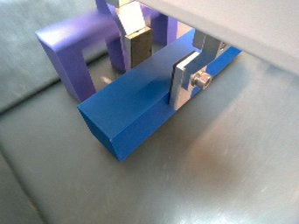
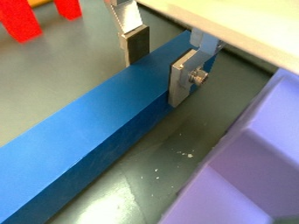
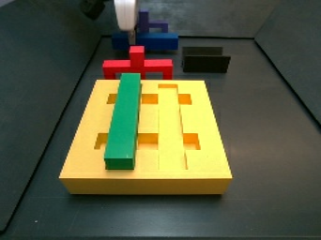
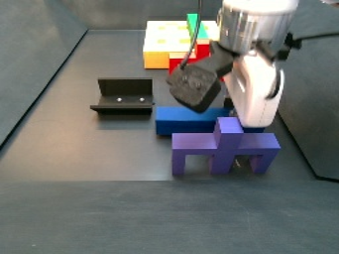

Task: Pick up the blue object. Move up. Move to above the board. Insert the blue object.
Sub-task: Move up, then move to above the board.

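The blue object [image 1: 135,109] is a long navy bar held just above the grey floor; it also shows in a wrist view [image 2: 100,136] and in a side view [image 4: 183,122]. My gripper [image 1: 163,61] is low over it and straddles its width, one finger on each long side, also in a wrist view [image 2: 160,59]. The jaws look closed, with both pads against the bar. The yellow board [image 3: 201,141] lies apart, with a green bar [image 3: 124,117] in one groove.
A lighter purple pronged piece [image 4: 223,149] stands right beside the bar and shows in both wrist views [image 1: 76,48] [image 2: 257,162]. A red piece [image 3: 135,66] sits between bar and board. The fixture [image 4: 122,97] stands on the floor nearby.
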Robot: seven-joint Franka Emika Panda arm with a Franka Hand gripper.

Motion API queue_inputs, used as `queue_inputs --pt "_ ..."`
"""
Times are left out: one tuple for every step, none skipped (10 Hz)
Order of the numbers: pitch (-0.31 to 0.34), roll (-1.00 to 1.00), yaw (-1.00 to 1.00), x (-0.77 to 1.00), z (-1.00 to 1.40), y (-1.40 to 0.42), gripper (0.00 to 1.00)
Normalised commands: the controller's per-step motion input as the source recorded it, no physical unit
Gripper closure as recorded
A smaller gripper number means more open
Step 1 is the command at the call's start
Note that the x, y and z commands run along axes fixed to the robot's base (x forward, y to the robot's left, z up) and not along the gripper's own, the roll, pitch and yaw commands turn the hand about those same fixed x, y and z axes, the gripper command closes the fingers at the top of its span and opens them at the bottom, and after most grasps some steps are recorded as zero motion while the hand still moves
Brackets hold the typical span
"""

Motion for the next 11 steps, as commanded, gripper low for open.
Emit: queue_inputs --pt "0.027 0.04 0.04 -0.11 0.58 0.03 1.0" --pt "0.014 0.09 0.03 -0.07 0.32 0.0 1.0" --pt "0.0 0.0 0.0 0.0 1.4 0.0 1.0" --pt "0.025 -0.04 -0.01 0.0 1.4 0.0 1.0" --pt "0.067 -0.02 -0.01 -0.04 1.4 0.0 1.0" --pt "0.059 0.05 0.0 -0.02 1.4 -0.01 1.0" --pt "0.064 0.03 0.0 0.01 1.4 0.0 1.0" --pt "0.091 -0.01 0.0 0.0 1.4 0.0 1.0" --pt "0.081 0.0 0.0 -0.01 1.4 -0.01 1.0" --pt "0.068 0.01 0.0 0.01 0.62 -0.01 1.0" --pt "0.065 0.0 0.0 0.04 0.19 0.01 1.0"
